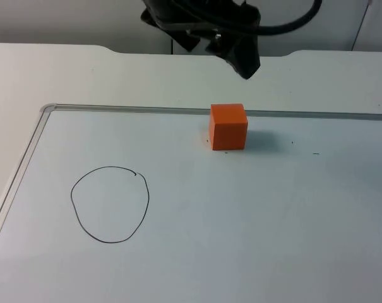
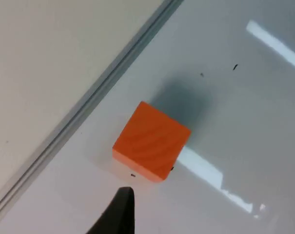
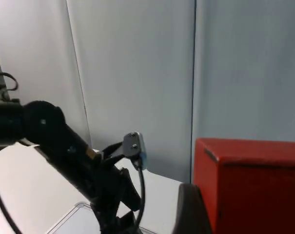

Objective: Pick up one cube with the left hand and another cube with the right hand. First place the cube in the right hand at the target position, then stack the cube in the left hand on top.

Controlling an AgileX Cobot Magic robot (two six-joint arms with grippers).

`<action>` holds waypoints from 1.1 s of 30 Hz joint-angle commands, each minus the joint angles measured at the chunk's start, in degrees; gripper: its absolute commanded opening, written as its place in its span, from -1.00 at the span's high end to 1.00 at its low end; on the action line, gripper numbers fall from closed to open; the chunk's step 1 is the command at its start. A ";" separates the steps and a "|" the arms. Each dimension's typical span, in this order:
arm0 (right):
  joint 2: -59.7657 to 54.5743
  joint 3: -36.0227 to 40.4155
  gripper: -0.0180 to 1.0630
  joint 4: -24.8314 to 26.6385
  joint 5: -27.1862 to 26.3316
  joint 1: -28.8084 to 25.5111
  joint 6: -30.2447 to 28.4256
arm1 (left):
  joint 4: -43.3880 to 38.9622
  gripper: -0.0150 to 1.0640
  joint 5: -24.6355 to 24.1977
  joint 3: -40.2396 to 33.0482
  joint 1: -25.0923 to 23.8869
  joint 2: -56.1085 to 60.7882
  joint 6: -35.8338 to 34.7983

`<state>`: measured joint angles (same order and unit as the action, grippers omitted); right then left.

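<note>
The left claw (image 1: 244,60) hangs above the orange cube (image 1: 228,126), its upper part cut off by the top view's edge, so its fingers' spacing cannot be told. In the right wrist view the red cube (image 3: 249,187) is cut off at the frame's edge.

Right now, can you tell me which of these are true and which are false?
1. The orange cube sits inside the circle. False: it sits outside it, off to the right near the board's far edge.
2. The left end effector is up near the orange cube and not touching it. True.
3. The right end effector holds a red cube. True.
4. The red cube is stacked on the orange cube. False: nothing lies on the orange cube, and the red cube is up in the air.
</note>
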<state>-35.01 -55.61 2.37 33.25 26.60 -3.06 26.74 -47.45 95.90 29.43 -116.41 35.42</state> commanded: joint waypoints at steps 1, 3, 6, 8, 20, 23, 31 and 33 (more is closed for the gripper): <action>0.23 0.15 0.97 0.54 -0.57 0.21 0.10 | -4.31 -0.96 -5.76 7.46 0.42 -6.16 -6.85; 0.23 0.15 0.97 0.54 -0.57 0.21 0.10 | -4.80 -0.96 -7.60 10.33 0.42 -8.42 -8.21; 0.23 0.15 0.97 0.54 -0.57 0.21 0.10 | -6.69 -0.96 -13.33 18.67 0.90 -14.56 -12.45; 0.23 0.15 0.97 0.54 -0.57 0.21 0.10 | -8.23 -0.96 -14.76 21.54 1.16 -16.25 -12.98; 0.23 0.15 0.97 0.52 2.55 0.21 0.10 | -12.29 -0.96 -18.97 30.06 3.69 -24.13 6.77; 0.23 0.15 0.97 0.52 3.14 0.21 0.10 | -12.01 -0.96 -17.93 30.06 3.69 -24.13 9.24; 0.23 0.15 0.97 0.85 3.27 0.21 0.10 | -12.01 -0.96 -11.98 30.06 3.69 -24.37 14.52; 0.23 0.15 0.97 0.85 3.27 0.21 0.10 | -12.01 -0.96 -11.81 30.06 3.69 -24.54 15.29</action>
<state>-35.01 -55.61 3.01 36.91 26.60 -3.06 13.95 -59.81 125.45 32.85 -140.96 49.44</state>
